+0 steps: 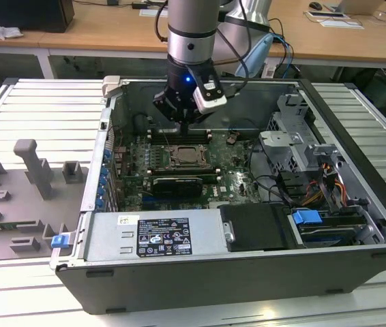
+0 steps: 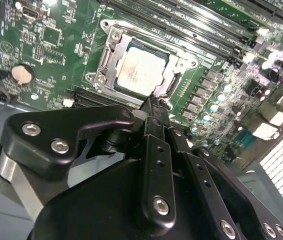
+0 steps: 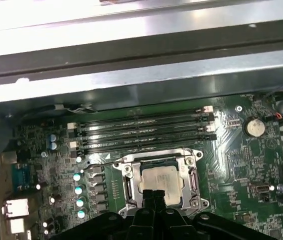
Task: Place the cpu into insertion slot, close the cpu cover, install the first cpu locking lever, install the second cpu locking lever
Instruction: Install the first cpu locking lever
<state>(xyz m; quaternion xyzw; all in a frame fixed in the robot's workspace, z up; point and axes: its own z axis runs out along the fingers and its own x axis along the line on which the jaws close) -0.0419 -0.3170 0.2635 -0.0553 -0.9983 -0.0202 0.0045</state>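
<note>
The cpu (image 2: 140, 72) (image 3: 161, 179), a pale silver square, lies flat in the insertion slot (image 1: 188, 157) on the green motherboard inside the open computer case. The silvery cpu cover (image 2: 175, 70) (image 3: 156, 161) lies down around it, and the chip shows through its window. A thin wire lever (image 3: 106, 162) runs along one side of the socket. My gripper (image 1: 183, 121) (image 2: 154, 104) (image 3: 154, 196) hangs just above the socket's edge. Its black fingers are shut together with nothing between them.
Long black memory slots (image 3: 141, 131) (image 2: 206, 22) run beside the socket, toward the case wall. A coin battery (image 3: 255, 126) sits on the board. In the exterior view a power supply (image 1: 155, 235) fills the case front, a drive cage (image 1: 295, 139) with cables stands at the right, and grey fixtures (image 1: 33, 170) at the left.
</note>
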